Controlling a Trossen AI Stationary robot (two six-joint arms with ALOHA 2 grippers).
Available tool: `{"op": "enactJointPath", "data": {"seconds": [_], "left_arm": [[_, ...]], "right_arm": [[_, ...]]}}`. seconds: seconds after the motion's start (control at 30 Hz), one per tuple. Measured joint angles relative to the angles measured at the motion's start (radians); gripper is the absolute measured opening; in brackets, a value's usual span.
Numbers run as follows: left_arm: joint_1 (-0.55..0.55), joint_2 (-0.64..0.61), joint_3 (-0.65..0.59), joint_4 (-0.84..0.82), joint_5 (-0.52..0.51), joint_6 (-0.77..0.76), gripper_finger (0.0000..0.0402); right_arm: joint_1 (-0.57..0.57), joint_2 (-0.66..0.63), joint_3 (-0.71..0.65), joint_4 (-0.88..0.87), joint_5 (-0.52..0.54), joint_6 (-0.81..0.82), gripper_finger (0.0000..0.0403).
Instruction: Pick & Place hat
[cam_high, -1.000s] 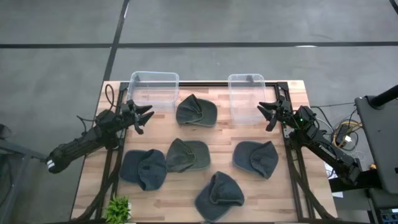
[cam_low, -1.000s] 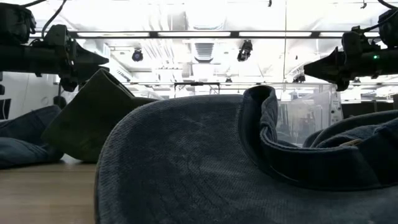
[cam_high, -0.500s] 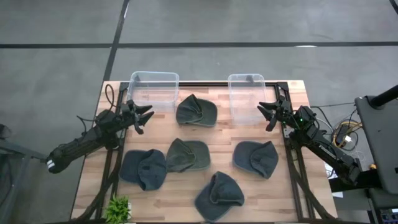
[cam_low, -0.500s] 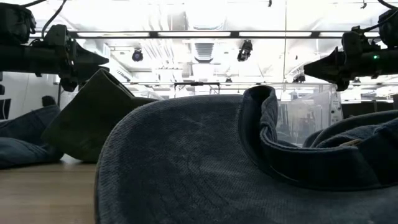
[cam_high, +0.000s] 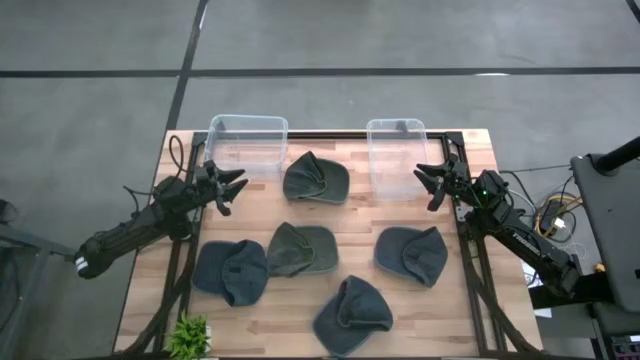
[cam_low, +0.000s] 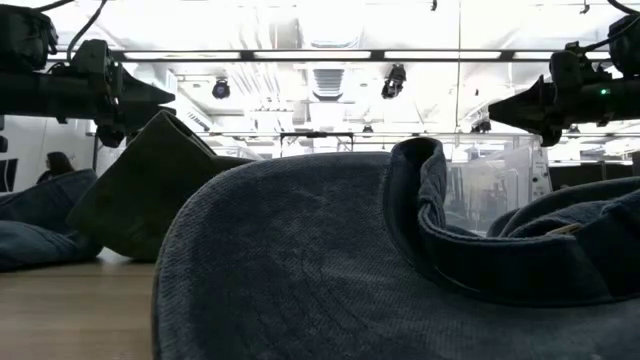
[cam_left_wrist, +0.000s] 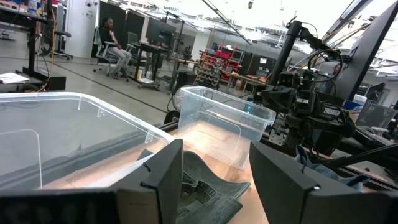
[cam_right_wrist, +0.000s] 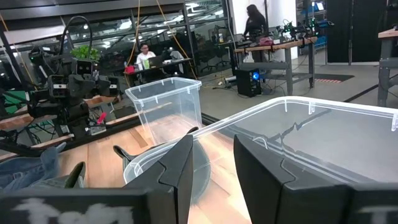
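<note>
Denim hats untouched on worktop (cam_high: 470, 300). I keep left claw (cam_high: 232, 186) and right claw (cam_high: 428, 185) released; descend on olive hat (cam_high: 315, 179) crown, clench.

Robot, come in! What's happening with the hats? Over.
Left gripper and right gripper open, empty, above table. Five hats untouched, nearest between both. Bins empty. Nothing blocking.

On the low view's far left, a person (cam_low: 55, 163) has come into sight.
</note>
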Motion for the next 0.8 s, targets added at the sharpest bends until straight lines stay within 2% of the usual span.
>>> {"op": "enactJointPath", "data": {"seconds": [0.67,0.8], "left_arm": [[0.000,0.000,0.000,0.007,-0.001,0.012,0.0179],[0.000,0.000,0.000,0.018,-0.002,-0.054,0.0179]], "right_arm": [[0.000,0.001,0.000,0.007,0.000,0.002,0.0111],[0.000,0.001,0.000,0.028,0.000,0.026,0.0111]]}}
